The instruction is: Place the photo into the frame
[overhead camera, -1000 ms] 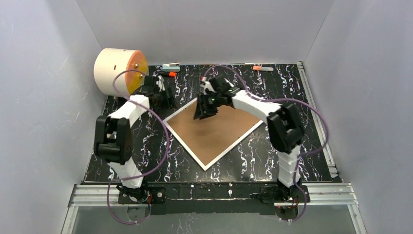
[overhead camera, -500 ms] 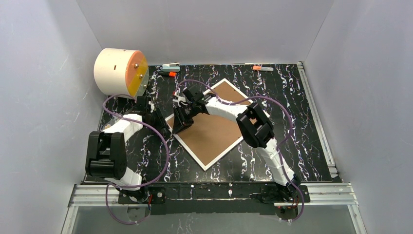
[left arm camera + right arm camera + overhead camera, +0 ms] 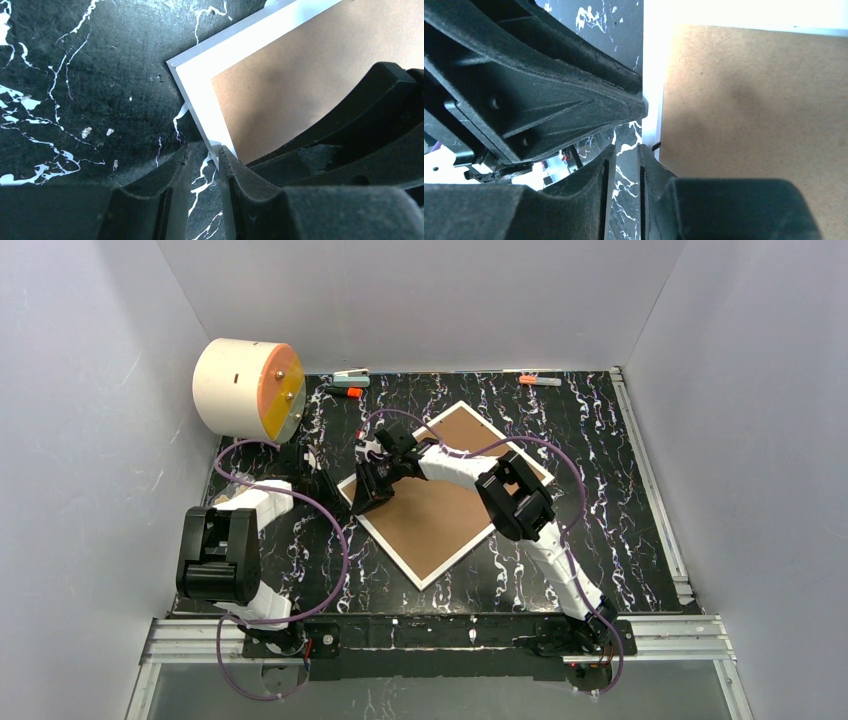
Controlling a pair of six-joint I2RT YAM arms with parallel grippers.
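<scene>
The frame (image 3: 440,515) lies back up at the centre of the table (image 3: 600,490), set as a diamond with brown board showing inside the white rim. Both grippers meet at its 9 o'clock corner. Left gripper (image 3: 204,154): fingers almost together with a thin slit between, the right fingertip touching the rim. Right gripper (image 3: 625,149): the same narrow slit, just beside the rim. Whether either nips the rim cannot be told.

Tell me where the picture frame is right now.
In the top view the white picture frame lies back-up, turned like a diamond, at the middle of the table, with the left gripper and right gripper at its left corner.
</scene>
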